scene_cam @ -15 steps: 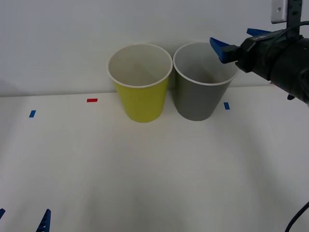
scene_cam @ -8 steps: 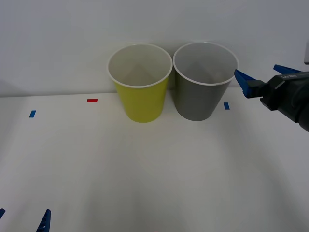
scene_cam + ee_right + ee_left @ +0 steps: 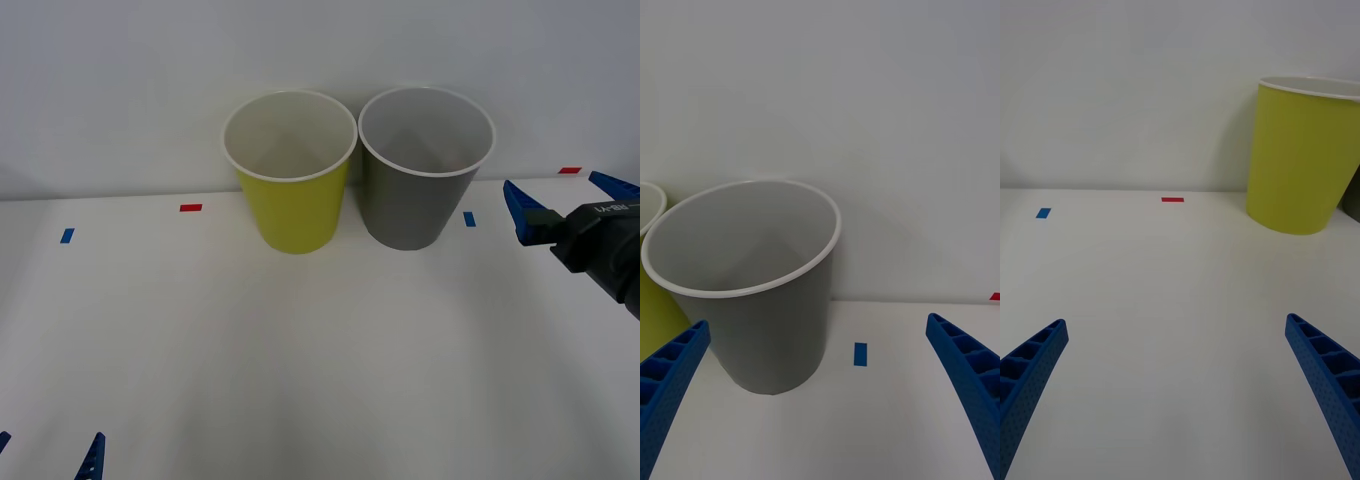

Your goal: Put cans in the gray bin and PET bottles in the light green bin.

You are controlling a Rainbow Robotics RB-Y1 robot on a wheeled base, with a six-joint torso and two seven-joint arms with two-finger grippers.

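Right arm first: a second ago its gripper (image 3: 567, 197) hung over the rim of the gray bin (image 3: 412, 190); half a second ago it was beside that rim; now it sits lower and further right, clear of the bin, jaws spread wide with nothing between them. Nothing else has shifted.

By size, the worktop (image 3: 300, 340) comes first, white and marked with small blue and red tape tabs. On it stand the two bins, the gray one and the green bin (image 3: 292, 190), side by side against the wall, rims nearly touching. Both look empty as far as I can see into them, though neither floor is in sight, so I cannot say where the can has ended up. No bottle is about either. Smallest, the left gripper (image 3: 48, 455) waits at the near left edge of the worktop, jaws open as well, facing the green bin from well back.

As for trouble, my guess is that the risk lies in the next reach. If the right arm swings back toward the bins at this low height, a finger (image 3: 670, 375) could catch the gray wall and push it into its neighbour, toppling one or both. They look light and tall.
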